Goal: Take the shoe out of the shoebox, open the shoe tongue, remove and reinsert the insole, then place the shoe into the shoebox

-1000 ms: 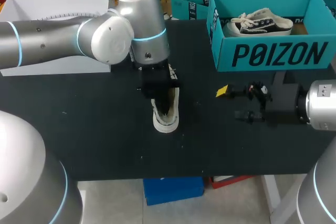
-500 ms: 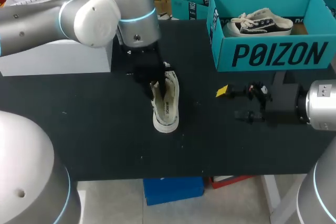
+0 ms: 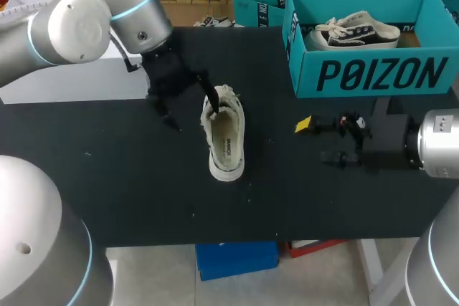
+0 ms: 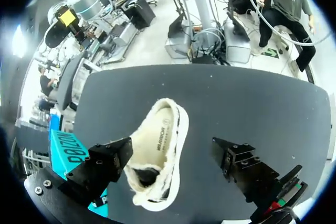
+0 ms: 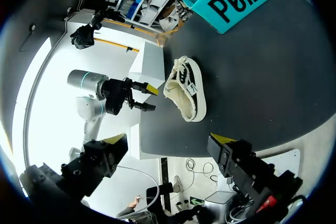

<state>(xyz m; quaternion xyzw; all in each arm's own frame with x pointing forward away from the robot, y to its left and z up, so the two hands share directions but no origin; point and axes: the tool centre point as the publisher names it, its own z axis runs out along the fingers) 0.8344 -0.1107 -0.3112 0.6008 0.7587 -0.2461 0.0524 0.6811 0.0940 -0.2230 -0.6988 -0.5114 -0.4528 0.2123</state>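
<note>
shoe (image 3: 225, 141): cream, fleecy lining, black sides, upright, outside the box (image 3: 373, 73)
my left gripper (image 3: 192, 107): jaws spread, beside the shoe
my right gripper (image 3: 315, 141): jaws spread, holding nothing

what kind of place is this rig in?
Probably a robotics lab bench: the left arm and right arm flank a black table with a loose shoe and a teal shoebox.

Cream shoe (image 3: 224, 141) — teal shoebox (image 3: 373, 75)
</note>
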